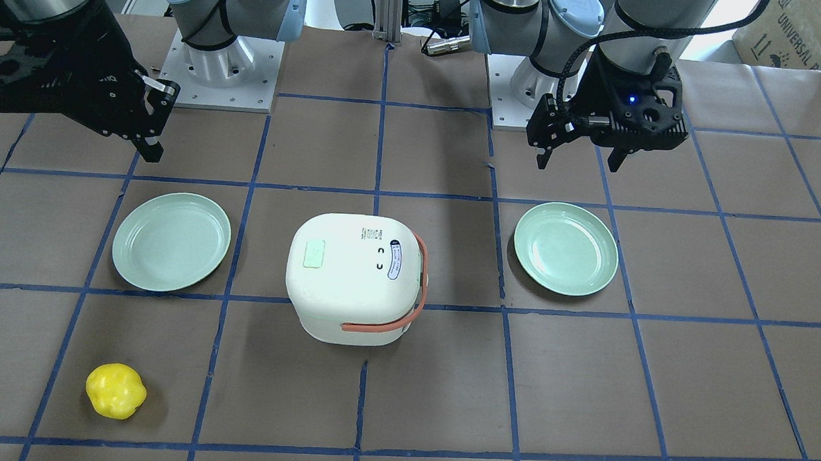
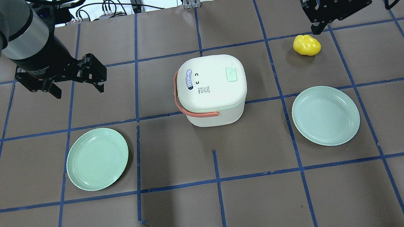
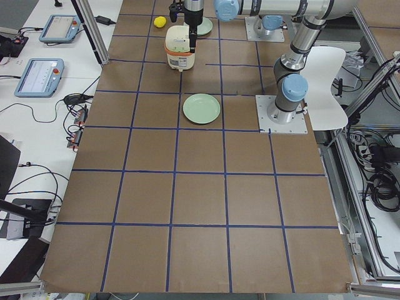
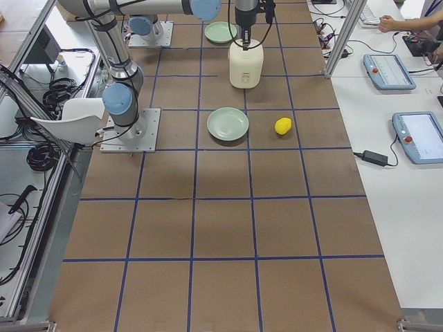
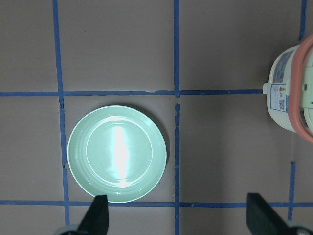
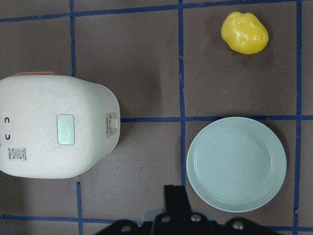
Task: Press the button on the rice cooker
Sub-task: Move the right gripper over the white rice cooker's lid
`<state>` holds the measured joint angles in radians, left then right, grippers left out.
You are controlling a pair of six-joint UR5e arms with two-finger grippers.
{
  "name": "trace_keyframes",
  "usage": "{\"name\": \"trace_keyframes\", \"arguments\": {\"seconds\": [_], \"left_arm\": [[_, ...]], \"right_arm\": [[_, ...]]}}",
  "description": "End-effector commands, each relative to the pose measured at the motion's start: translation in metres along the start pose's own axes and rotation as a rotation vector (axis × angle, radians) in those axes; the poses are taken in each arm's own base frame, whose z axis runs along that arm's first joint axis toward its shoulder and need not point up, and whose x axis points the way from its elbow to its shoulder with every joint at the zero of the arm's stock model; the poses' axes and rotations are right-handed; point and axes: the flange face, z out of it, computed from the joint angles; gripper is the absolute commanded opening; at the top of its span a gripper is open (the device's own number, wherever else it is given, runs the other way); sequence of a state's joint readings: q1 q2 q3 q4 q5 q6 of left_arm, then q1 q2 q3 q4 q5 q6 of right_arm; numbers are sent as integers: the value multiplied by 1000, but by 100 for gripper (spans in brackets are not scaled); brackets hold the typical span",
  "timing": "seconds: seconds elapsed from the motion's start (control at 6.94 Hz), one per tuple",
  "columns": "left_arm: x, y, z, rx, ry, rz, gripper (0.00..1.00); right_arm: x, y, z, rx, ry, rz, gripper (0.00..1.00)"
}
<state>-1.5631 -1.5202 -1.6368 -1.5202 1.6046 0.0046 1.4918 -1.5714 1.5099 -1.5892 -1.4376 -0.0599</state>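
Note:
The rice cooker (image 2: pixel 212 85) stands mid-table, cream-white, lid closed, orange-red handle folded down around it. A pale green rectangle (image 6: pixel 65 129) sits on its lid and a small latch tab (image 6: pixel 111 122) on its front edge. It also shows in the front view (image 1: pixel 353 276) and at the right edge of the left wrist view (image 5: pixel 293 98). My left gripper (image 2: pixel 78 85) is open and empty, in the air well to the cooker's left, above a plate (image 5: pixel 117 154). My right gripper (image 2: pixel 316 30) is shut and empty, high at the far right; its closed fingers (image 6: pixel 176 193) point down.
Two pale green plates lie on the brown paper, one on my left (image 2: pixel 97 159) and one on my right (image 2: pixel 326 115). A yellow lumpy object (image 2: pixel 307 45) lies well below and off to the side of my right gripper. Blue tape lines grid the table.

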Motion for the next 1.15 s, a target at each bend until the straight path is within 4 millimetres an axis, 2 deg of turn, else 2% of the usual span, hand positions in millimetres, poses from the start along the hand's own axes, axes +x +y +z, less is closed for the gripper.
{"name": "trace_keyframes", "arguments": {"seconds": [0.0,0.14,0.29,0.43,1.01], "left_arm": [[0,0,0,0,0,0,100],[0,0,0,0,0,0,100],[0,0,0,0,0,0,100],[0,0,0,0,0,0,100],[0,0,0,0,0,0,100]], "right_arm": [[-7,-3,9,-17,-47,-2,4],[-15,-4,17,-32,-56,-17,4],[-43,1,28,-51,-49,-56,4],[-57,0,33,-43,-45,-64,5],[-73,0,73,-87,-44,-82,5]]}}
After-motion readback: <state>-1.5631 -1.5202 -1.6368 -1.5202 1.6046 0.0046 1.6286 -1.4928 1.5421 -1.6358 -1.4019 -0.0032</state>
